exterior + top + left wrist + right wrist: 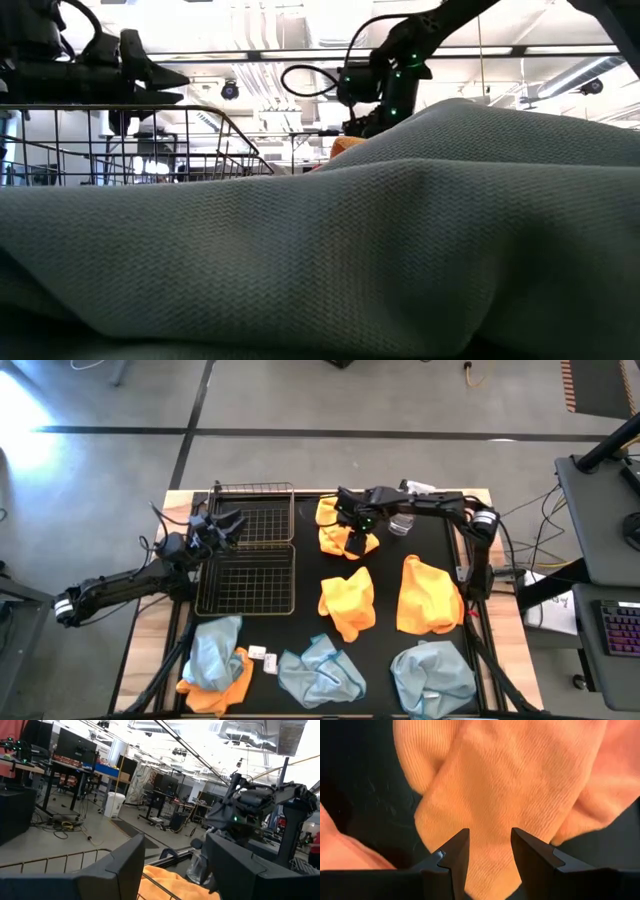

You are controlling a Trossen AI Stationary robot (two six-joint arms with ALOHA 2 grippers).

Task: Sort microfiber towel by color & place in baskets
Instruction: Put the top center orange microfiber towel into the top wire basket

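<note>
— Where is your right hand?

— It hangs over the far orange towel near the back of the bench. Your right wrist view shows its fingers parted a little, with orange cloth under the gap and nothing gripped between them.

— And your left hand?

— It hovers above the far basket, fingers spread apart and holding nothing.

— Where are the other towels?

— You have two more orange ones mid-bench, one in the centre and one to its right. Along the near edge lie three blue-grey ones: left, middle and right. The left one lies over another orange towel.

— The baskets?

— The two stand touching, end to end, on the bench's left; the near basket looks bare, as does the far one.
</note>
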